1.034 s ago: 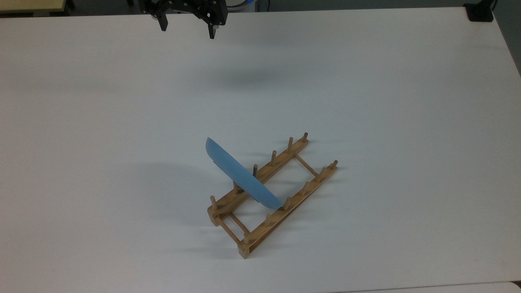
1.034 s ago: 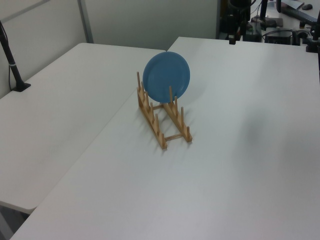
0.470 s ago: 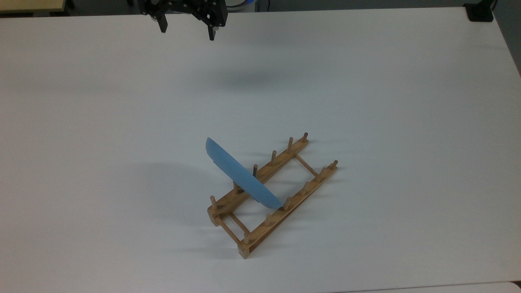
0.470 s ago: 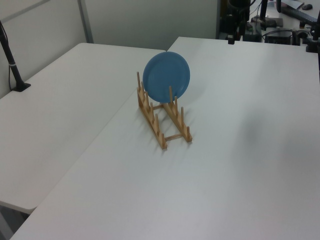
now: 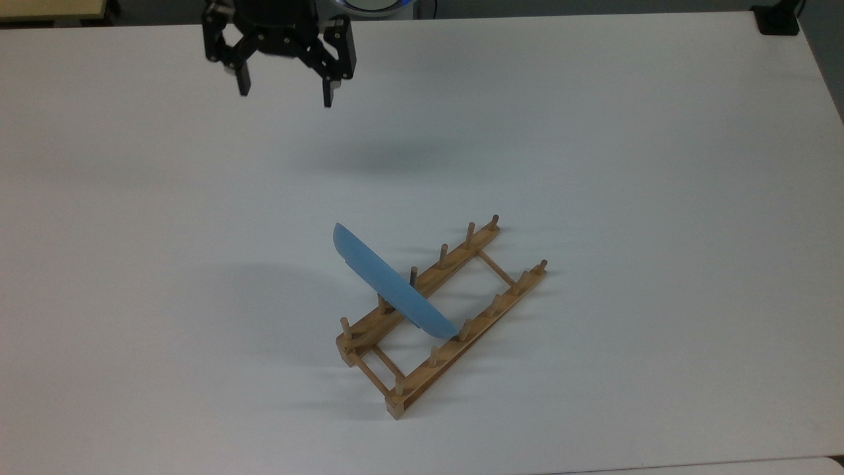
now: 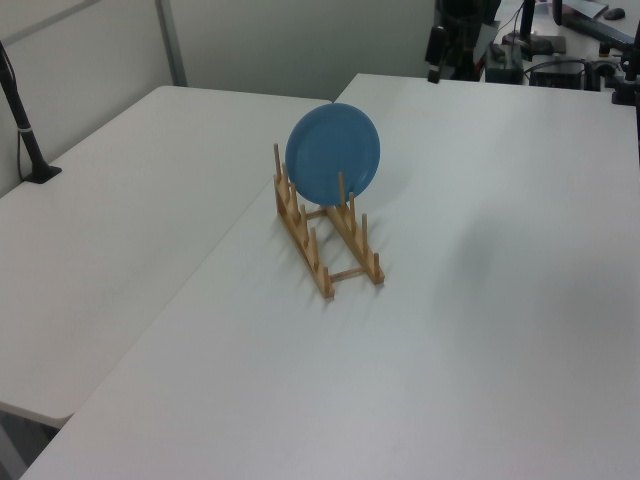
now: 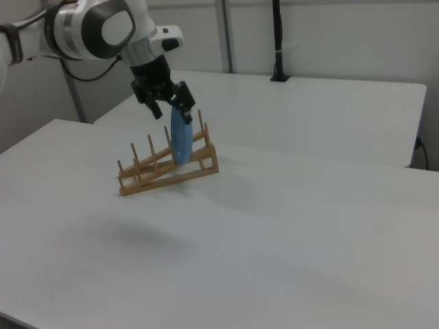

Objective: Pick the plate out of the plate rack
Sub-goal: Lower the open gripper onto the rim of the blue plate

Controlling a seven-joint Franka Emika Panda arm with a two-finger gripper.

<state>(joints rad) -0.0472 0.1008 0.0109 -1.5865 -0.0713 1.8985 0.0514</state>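
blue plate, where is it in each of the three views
Top view: the blue plate sits below centre, edge-on.
Left view: upper middle, its round face showing.
Right view: left of centre, edge-on.
Shared landmark: the wooden rack holding it upright.

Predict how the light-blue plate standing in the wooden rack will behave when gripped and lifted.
The round light-blue plastic plate probably stays stiff, since it stands upright on edge. It looks thin, so likely light. Freed from the light-brown wooden peg rack, it could roll or tip.
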